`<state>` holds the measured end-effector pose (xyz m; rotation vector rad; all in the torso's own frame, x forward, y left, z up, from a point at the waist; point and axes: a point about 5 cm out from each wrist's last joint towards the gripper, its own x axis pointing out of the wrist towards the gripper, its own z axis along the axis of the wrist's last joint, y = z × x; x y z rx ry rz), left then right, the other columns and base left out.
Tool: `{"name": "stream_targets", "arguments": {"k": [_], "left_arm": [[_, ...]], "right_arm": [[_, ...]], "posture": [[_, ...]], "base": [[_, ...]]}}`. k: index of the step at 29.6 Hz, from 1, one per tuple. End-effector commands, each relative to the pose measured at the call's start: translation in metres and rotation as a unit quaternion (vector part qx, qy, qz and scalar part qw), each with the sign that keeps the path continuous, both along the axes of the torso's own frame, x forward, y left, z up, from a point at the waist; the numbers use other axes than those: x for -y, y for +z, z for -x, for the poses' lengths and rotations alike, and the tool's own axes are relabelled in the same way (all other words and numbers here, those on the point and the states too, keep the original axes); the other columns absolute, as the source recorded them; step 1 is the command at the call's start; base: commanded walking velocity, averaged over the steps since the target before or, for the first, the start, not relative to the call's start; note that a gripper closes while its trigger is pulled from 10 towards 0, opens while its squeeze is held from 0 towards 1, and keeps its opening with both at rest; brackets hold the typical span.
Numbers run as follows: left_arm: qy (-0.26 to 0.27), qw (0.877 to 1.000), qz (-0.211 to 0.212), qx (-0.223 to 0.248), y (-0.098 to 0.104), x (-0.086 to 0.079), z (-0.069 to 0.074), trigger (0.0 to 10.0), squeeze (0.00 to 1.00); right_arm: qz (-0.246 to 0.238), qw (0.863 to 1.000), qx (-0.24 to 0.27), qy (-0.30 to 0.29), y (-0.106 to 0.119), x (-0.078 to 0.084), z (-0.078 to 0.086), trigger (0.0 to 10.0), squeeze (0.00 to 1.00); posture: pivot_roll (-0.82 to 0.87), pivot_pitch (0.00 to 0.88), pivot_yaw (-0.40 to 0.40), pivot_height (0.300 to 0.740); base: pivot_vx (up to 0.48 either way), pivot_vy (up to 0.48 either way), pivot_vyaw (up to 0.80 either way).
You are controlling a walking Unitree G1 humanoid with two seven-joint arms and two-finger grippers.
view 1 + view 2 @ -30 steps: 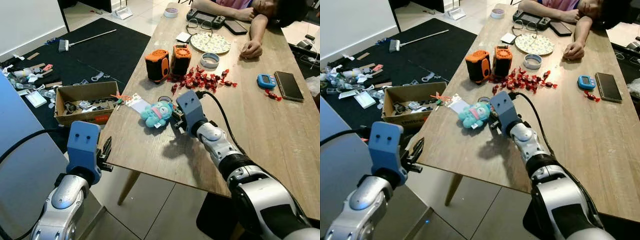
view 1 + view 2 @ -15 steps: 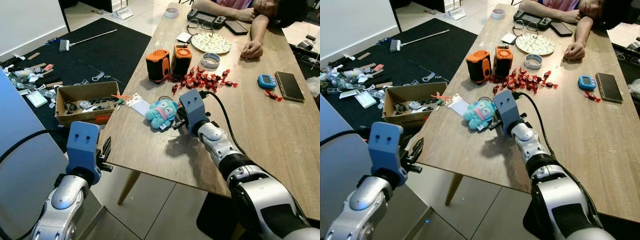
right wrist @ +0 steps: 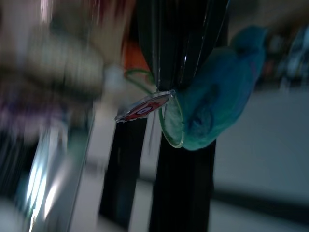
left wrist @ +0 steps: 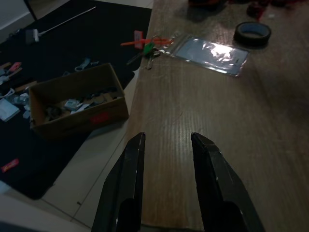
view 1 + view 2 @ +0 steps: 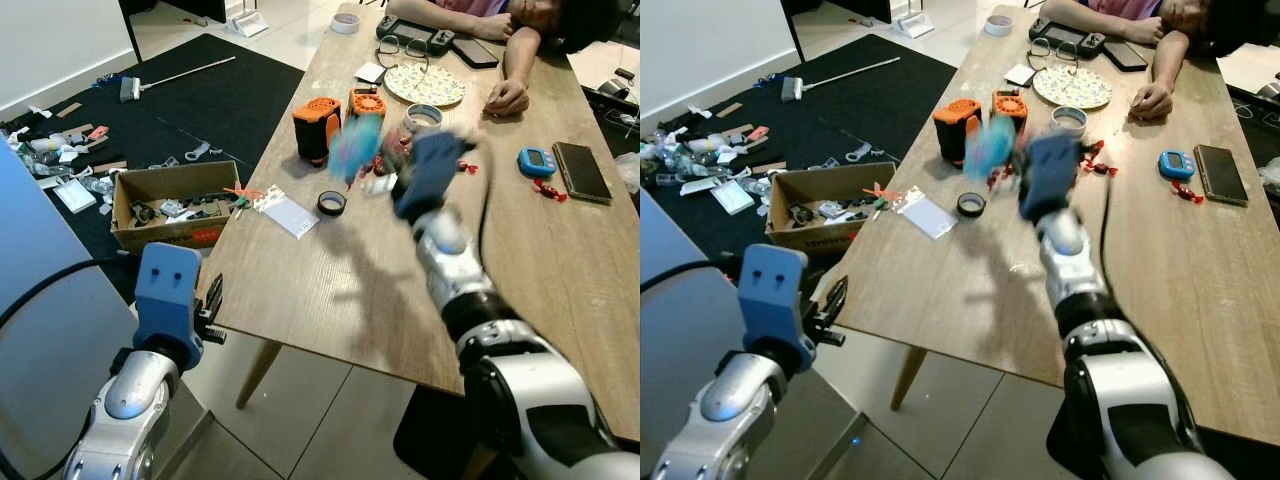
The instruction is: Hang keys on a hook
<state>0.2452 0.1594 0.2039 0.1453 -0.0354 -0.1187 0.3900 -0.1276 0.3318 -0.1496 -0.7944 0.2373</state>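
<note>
One bunch of keys matters here, and it is off the counter: the blue plush charm with its green ring and a small red-and-white tag hangs in the right gripper, whose jaws are clamped together on the ring at the top of the bunch. In the right wrist view the charm dangles just beside the black fingers, its long axis running down along them, so the ring end is held and the soft body swings free below. In the head views the charm is a blue smear in the air above the far middle of the counter, close in front of the two orange devices and over the scatter of red sweets; the blur suggests a fast lift. The right arm is stretched forward and raised, wrist high over the counter, well past the roll of black tape and the clear plastic bag that lie nearer the left edge. No hook can be made out, so my judgement is that the coming move turns on finding it and presenting the ring, not the plush, toward it. The left gripper rests low at the near-left corner of the counter, jaws apart and empty, far from the keys. A person's forearm and hand rest at the far end.
</note>
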Motion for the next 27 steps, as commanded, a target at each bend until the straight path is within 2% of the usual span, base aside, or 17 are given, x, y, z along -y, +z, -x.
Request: {"name": "stream_targets", "arguments": {"k": [1,2,5,6,8,9,11,13,15,16,17,18,19,20,21,22,27], "left_arm": [[-0.003,1.000,0.003,-0.009,-0.006,0.003,-0.001,10.0,0.00],[-0.004,1.000,0.004,-0.008,-0.006,0.004,-0.003,10.0,0.00],[-0.005,1.000,0.005,-0.007,-0.006,0.004,-0.004,10.0,0.00],[-0.005,1.000,0.006,-0.005,-0.005,0.004,-0.005,10.0,0.00],[-0.006,1.000,0.008,0.001,-0.004,0.005,-0.009,10.0,0.00],[-0.006,1.000,0.008,0.003,-0.004,0.005,-0.009,10.0,0.00],[-0.005,1.000,0.009,0.005,-0.003,0.005,-0.010,10.0,0.00],[-0.002,1.000,0.010,0.008,-0.002,0.003,-0.011,10.0,0.00],[0.000,1.000,0.009,0.010,-0.003,0.003,-0.012,10.0,0.00],[0.000,1.000,0.009,0.010,-0.003,0.003,-0.012,10.0,0.00],[-0.001,1.000,0.010,0.012,-0.002,0.003,-0.013,10.0,0.00],[-0.001,1.000,0.010,0.012,-0.002,0.003,-0.013,10.0,0.00],[-0.002,1.000,0.010,0.015,-0.002,0.003,-0.015,10.0,0.00],[-0.003,1.000,0.011,0.016,-0.001,0.004,-0.016,10.0,0.00],[-0.003,1.000,0.011,0.016,-0.001,0.004,-0.016,10.0,0.00],[-0.003,1.000,0.012,0.020,0.000,0.004,-0.018,10.0,0.00],[-0.005,0.999,0.023,0.033,0.006,0.004,-0.023,10.0,0.00]], "right_arm": [[0.086,0.996,0.002,-0.008,-0.018,-0.010,0.004,10.0,0.00],[0.124,0.992,-0.001,-0.021,-0.025,-0.012,0.004,10.0,0.00],[0.134,0.991,-0.006,-0.017,-0.032,-0.012,0.005,10.0,0.00],[0.211,0.977,-0.024,-0.008,-0.051,-0.020,0.005,10.0,0.00],[0.343,0.933,-0.106,0.024,-0.107,-0.023,0.008,10.0,0.00],[0.372,0.916,-0.144,0.041,-0.126,-0.021,0.011,10.0,0.00],[0.384,0.909,-0.151,0.052,-0.132,-0.018,0.015,10.0,0.00],[0.388,0.908,-0.138,0.077,-0.129,-0.014,0.023,10.0,0.00],[0.427,0.893,-0.116,0.085,-0.125,-0.011,0.030,10.0,0.00],[0.427,0.893,-0.116,0.085,-0.125,-0.011,0.030,10.0,0.00],[0.483,0.866,-0.091,0.092,-0.125,-0.010,0.036,10.0,0.00],[0.483,0.866,-0.091,0.092,-0.125,-0.010,0.036,10.0,0.00],[0.539,0.835,-0.070,0.085,-0.125,-0.007,0.040,10.0,0.00],[0.573,0.814,-0.057,0.080,-0.126,-0.005,0.043,10.0,0.00],[0.573,0.814,-0.057,0.080,-0.126,-0.005,0.043,10.0,0.00],[0.594,0.801,-0.037,0.065,-0.122,0.000,0.043,10.0,0.00],[0.602,0.798,0.021,-0.022,-0.091,0.016,0.035,10.0,0.00]], "posture": [[0.30,0.248,-0.041,0.740],[0.29,0.241,-0.045,0.740],[0.29,0.237,-0.047,0.740],[0.28,0.229,-0.047,0.740],[0.27,0.218,-0.057,0.740],[0.27,0.213,-0.058,0.740],[0.27,0.210,-0.059,0.740],[0.26,0.199,-0.062,0.740],[0.25,0.187,-0.062,0.740],[0.25,0.187,-0.062,0.740],[0.25,0.182,-0.061,0.740],[0.25,0.182,-0.061,0.740],[0.24,0.174,-0.063,0.740],[0.24,0.168,-0.064,0.740],[0.24,0.168,-0.064,0.740],[0.24,0.162,-0.065,0.740],[0.21,0.139,-0.064,0.740]], "base": [[0.000,0.000,0.00],[0.000,0.000,0.00],[0.000,0.000,0.00],[0.000,0.000,0.00],[0.000,0.000,0.00],[0.000,0.000,0.00],[0.000,0.000,0.00],[0.000,0.000,0.00],[0.000,0.000,0.00],[0.000,0.000,0.00],[0.000,0.000,0.00],[0.000,0.000,0.00],[0.000,0.000,0.00],[0.000,0.000,0.00],[0.000,0.000,0.00],[0.000,0.000,0.00],[0.000,0.000,0.00]]}}
